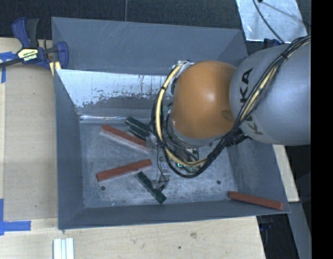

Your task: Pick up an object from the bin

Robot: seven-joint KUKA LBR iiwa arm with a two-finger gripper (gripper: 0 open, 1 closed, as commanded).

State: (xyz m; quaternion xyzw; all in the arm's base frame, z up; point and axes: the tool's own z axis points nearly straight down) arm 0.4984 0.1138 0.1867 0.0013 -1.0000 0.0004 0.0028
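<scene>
red-brown bar (123, 171) left of centre | second red-brown bar (122, 136) above it (slanting oppositely) | third red-brown bar (256, 200) far right, apart

**A:** What is the arm like?

**B:** The arm (279, 101) is a thick, rounded, silver-grey link with large black letters (244, 90) printed on its side.

**A:** And at the wrist?

**B:** There's a smooth, glossy orange cover (201, 99), shaped like a dome. Yellow and black cables (265, 81) run along the link and loop round the dome's edge and underneath it.

**A:** Below the dome?

**B:** A slim grey metal gripper (162, 179), and just beside its upper part a small green board (180, 167) tucked among the cable loops.
</scene>
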